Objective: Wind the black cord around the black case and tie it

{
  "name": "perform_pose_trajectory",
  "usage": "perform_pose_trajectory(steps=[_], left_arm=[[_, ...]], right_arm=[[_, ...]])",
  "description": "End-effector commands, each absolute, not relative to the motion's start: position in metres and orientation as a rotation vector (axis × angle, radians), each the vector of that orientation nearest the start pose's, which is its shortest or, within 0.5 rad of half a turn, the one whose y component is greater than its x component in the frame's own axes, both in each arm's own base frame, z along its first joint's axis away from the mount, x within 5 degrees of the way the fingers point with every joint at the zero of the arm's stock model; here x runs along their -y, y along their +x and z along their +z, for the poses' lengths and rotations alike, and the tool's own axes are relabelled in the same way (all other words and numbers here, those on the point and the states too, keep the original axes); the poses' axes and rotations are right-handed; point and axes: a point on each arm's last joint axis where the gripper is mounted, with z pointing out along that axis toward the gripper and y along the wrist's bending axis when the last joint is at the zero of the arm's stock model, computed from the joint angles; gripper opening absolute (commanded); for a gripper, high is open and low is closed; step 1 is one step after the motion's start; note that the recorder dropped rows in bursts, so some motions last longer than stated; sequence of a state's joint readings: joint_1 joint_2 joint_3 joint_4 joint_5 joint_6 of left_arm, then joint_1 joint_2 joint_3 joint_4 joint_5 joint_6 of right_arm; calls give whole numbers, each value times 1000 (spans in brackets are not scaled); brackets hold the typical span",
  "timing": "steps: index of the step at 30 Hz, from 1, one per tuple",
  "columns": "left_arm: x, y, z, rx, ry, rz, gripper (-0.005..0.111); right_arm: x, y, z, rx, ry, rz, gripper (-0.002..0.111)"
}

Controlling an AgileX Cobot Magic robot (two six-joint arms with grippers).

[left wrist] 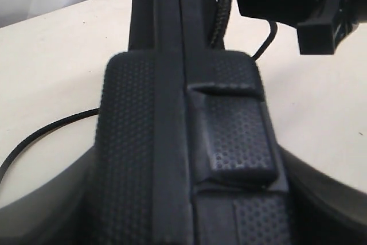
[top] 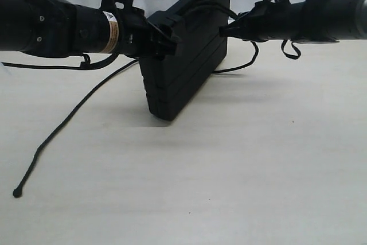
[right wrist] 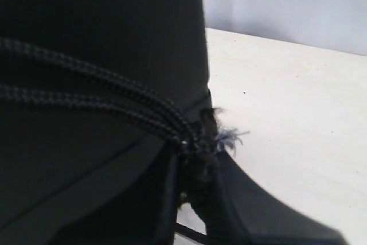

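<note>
The black case stands on its edge on the table, leaning, in the middle of the exterior view. My left gripper is shut on its upper left edge; in the left wrist view the textured case fills the gap between the jaws of the left gripper. The black cord trails left across the table to a knotted end. Two cord strands cross the case face to a frayed knot. My right gripper is shut on the cord there.
The light wooden table stretches toward the camera in front of the case. A slack loop of cord lies behind the case on the right. Thin robot cables hang under the right arm. A white wall stands behind.
</note>
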State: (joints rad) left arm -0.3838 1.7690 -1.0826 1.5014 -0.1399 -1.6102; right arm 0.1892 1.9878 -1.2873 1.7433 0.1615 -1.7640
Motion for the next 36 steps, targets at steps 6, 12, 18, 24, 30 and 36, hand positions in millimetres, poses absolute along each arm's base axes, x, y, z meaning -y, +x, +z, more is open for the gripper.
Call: perform_pose_trajectory(steps=[6,12,18,24,30,36], left_arm=[[167,350,223,-2144,387,-552,0],[167,350,223,-2144,381,-555,0],[167,350,223,-2145,379,-556,0],[167,350,223,-2145,369,-563,0],[167,350,223,-2146,357,-573,0],[168,350,224,-2145,335,-606,0]], right_arm=[[-117,420,184,-2143,-468,137,4],[-104,420,179,-2185,-404,26,4],[-89,423,179,-2212,-227,83,4],[-86,424,178,-2221,-151,107,4],[-99,421,178,-2219,-177,142,4],[-122,414,178,-2217,-242,139,4]])
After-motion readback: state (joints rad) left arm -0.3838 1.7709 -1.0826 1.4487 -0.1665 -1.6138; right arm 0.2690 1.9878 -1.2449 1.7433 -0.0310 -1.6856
